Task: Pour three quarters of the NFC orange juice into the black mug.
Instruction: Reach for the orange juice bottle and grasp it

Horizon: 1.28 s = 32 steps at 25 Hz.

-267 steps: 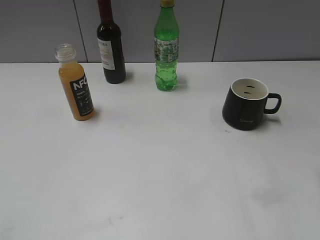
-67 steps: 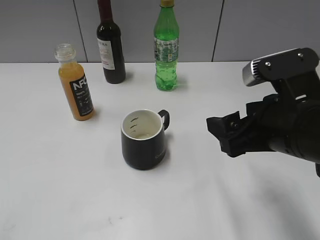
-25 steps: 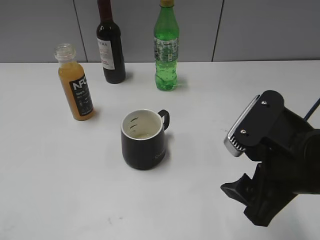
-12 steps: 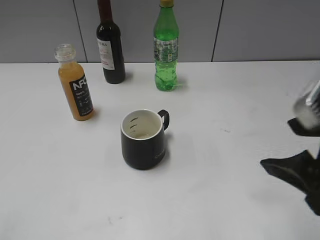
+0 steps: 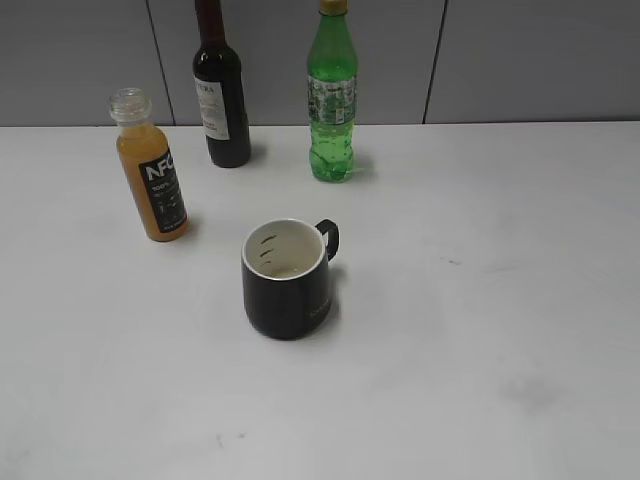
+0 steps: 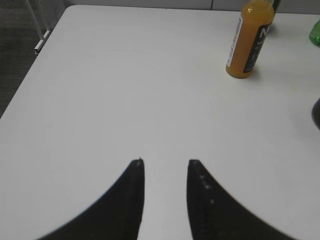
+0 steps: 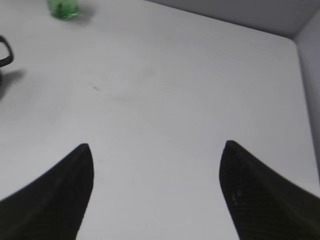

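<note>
The NFC orange juice bottle stands upright and uncapped at the left of the white table; it also shows in the left wrist view. The black mug with a white inside stands in the middle, handle to the far right; its handle edge shows in the right wrist view. Neither arm shows in the exterior view. My left gripper is open and empty over bare table, well short of the bottle. My right gripper is wide open and empty over bare table.
A dark wine bottle and a green soda bottle stand at the back by the grey wall; the green one's base shows in the right wrist view. The table's left edge and right edge are near.
The mug was carried from the right to the table's middle and let go. My right arm then drew back to the lower right and has left the exterior view.
</note>
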{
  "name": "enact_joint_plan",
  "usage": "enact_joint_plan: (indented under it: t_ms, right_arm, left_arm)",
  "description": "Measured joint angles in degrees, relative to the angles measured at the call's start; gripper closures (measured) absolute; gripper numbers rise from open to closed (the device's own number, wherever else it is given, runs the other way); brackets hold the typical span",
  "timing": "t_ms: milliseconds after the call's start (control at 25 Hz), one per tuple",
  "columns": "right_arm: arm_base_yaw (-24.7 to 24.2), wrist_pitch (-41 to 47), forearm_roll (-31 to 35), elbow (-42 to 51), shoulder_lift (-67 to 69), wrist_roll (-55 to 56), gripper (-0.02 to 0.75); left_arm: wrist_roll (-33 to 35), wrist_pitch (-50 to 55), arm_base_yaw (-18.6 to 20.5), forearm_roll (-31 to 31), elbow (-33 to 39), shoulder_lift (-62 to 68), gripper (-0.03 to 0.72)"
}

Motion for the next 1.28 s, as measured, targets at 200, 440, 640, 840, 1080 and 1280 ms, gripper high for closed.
enact_joint_plan:
  t_ms: [200,440,640,840,1080,1280]
  right_arm:
    - [-7.8,6.2,0.6,0.0,-12.5,-0.7,0.143]
    - [-9.8,9.5,1.4,2.8,-22.4,-1.0,0.143]
    - [-10.0,10.5,2.3,7.1,-24.8,-1.8,0.143]
    - [-10.1,10.5,2.4,8.8,-24.8,-2.6,0.143]
    - [-10.1,10.4,2.4,8.8,-24.8,-2.6,0.143]
    - [-10.1,10.4,2.4,8.8,-24.8,-2.6,0.143]
  left_arm:
    - [0.0,0.0,0.0,0.0,0.0,0.0,0.452]
    - [0.0,0.0,0.0,0.0,0.0,0.0,0.452]
    - [0.0,0.0,0.0,0.0,0.0,0.0,0.452]
    - [0.0,0.0,0.0,0.0,0.0,0.0,0.452]
    - [0.0,0.0,0.0,0.0,0.0,0.0,0.452]
    - [0.0,0.0,0.0,0.0,0.0,0.0,0.452]
